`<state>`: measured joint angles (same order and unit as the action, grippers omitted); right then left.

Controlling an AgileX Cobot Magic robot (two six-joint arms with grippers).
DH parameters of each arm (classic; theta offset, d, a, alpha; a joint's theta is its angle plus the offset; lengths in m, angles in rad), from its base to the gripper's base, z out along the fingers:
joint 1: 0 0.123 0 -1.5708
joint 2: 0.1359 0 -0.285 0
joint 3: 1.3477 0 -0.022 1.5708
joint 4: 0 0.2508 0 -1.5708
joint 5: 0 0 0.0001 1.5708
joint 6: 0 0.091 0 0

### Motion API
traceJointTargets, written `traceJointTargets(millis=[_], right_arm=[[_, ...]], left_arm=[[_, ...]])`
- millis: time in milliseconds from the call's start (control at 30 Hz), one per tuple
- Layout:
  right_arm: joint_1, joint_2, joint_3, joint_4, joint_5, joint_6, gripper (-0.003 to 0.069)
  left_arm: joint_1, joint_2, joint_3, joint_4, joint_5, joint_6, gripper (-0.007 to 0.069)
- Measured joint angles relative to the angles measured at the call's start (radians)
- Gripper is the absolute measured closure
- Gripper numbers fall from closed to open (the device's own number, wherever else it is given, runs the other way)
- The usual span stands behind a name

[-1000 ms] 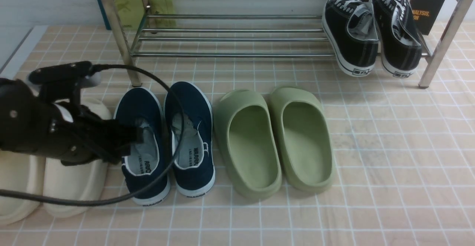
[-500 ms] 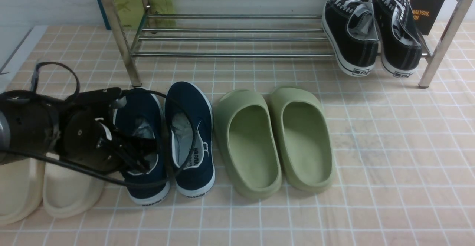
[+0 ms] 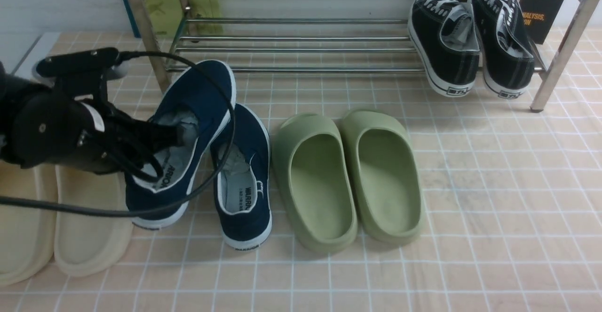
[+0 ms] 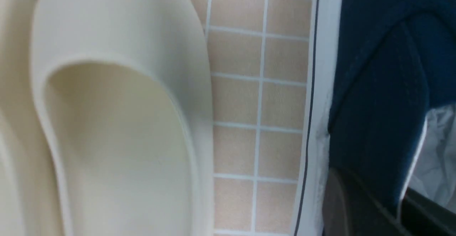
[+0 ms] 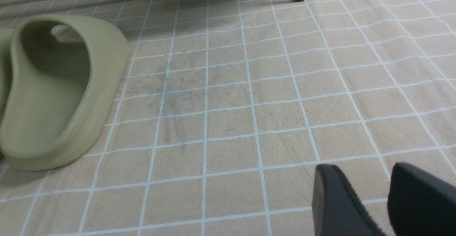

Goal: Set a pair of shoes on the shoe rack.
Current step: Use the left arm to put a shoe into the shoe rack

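My left gripper (image 3: 160, 154) is shut on the side wall of one navy-blue slip-on shoe (image 3: 202, 95), one finger inside the opening and one outside. It holds the shoe off the floor, tilted, with the toe close to the left front post of the chrome shoe rack (image 3: 291, 44). In the left wrist view the gripper (image 4: 384, 207) pinches the shoe's navy wall (image 4: 377, 68). The second navy shoe (image 3: 242, 175) lies flat on the tiled floor, partly under the lifted one. My right gripper (image 5: 361, 179) is open and empty, low over bare tiles; it does not show in the front view.
Two green slides (image 3: 348, 175) lie right of the navy shoe, one also in the right wrist view (image 5: 53, 86). Two cream slides (image 3: 70, 218) lie under my left arm, one in the left wrist view (image 4: 117, 122). Black lace-up sneakers (image 3: 470, 44) sit at the rack's right end.
My left gripper dipped into the left navy shoe, closed on its side wall and has lifted it up and forward toward the rack's left post. The other shoe has not moved.
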<state>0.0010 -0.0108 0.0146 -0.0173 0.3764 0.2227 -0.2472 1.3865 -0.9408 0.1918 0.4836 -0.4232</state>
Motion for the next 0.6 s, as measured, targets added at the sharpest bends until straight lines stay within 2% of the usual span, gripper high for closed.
traceJointTargets(millis=[233,600], right_arm=[[0.000,0.000,0.000,0.000,0.000,0.000,0.0421],[0.000,0.000,0.000,0.000,0.000,0.000,0.0421]], left_arm=[[0.000,0.118,-0.166,0.046,0.038,0.022,0.0585],[0.000,0.505,-0.610,0.068,0.042,0.025,0.0585]])
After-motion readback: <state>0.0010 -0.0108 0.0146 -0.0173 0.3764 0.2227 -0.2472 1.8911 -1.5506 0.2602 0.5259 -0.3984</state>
